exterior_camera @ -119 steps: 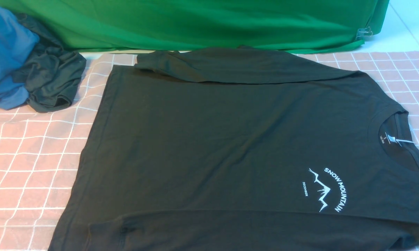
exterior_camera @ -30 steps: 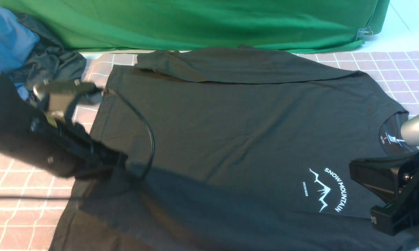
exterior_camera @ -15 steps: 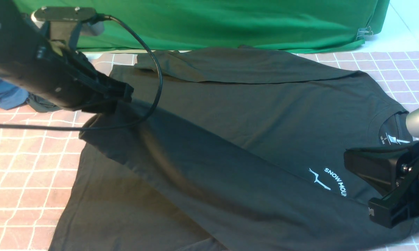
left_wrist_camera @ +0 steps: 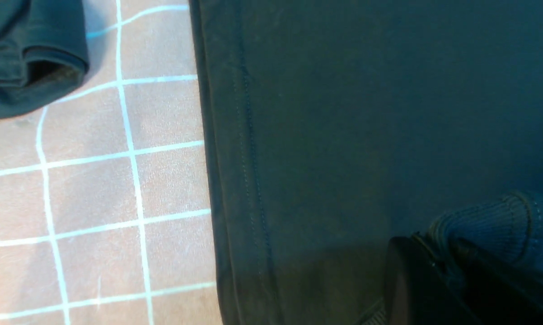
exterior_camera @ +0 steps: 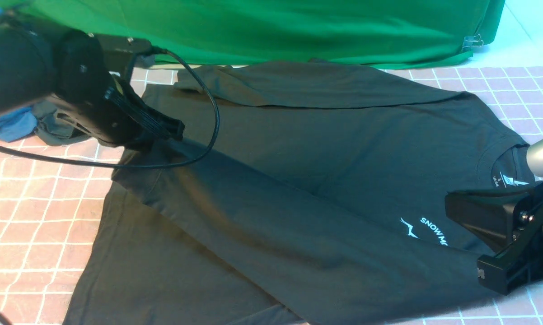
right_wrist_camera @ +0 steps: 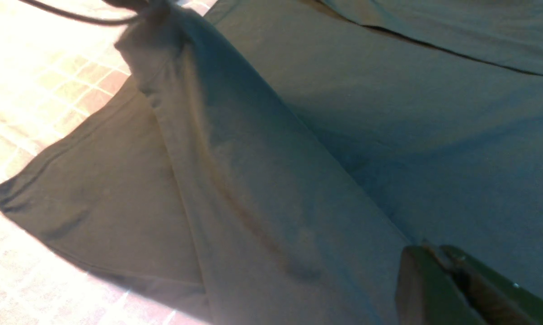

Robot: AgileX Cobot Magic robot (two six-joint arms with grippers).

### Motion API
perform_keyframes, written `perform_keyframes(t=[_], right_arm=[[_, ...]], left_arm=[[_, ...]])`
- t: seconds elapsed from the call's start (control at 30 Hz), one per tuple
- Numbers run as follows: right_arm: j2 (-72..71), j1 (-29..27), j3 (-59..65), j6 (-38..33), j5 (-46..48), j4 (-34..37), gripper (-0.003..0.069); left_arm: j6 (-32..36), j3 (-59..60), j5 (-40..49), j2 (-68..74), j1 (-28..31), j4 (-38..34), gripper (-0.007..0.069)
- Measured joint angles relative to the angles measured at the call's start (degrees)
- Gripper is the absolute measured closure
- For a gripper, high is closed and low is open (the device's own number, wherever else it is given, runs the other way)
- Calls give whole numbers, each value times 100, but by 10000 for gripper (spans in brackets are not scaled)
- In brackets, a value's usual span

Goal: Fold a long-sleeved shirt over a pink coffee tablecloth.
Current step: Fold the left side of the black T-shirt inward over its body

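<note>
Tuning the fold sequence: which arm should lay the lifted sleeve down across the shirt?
Left. The left gripper is shut on the cuff of the long-sleeved shirt, above the shirt body; the right gripper sits shut at the shoulder end, far from it.

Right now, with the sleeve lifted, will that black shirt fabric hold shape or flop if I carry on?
Probably floppy: the sleeve hangs in a soft ridge from the left end effector pinching its cuff. Likely light: the long-sleeved shirt body lies unwrinkled on the pink tablecloth.
</note>
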Motion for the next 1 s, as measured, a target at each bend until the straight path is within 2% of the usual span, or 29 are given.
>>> perform_keyframes(t=[0.4, 0.8, 1.0], right_arm=[[0, 0, 0, 0, 0, 0, 614], [0, 0, 0, 5, 0, 0, 613], [0, 0, 0, 5, 0, 0, 613]], left_arm=[[-80, -438, -451, 526, 0, 242, 576], [-80, -966, -496, 1263, 0, 329, 568], [-201, -1017, -780, 1308, 0, 589, 393]])
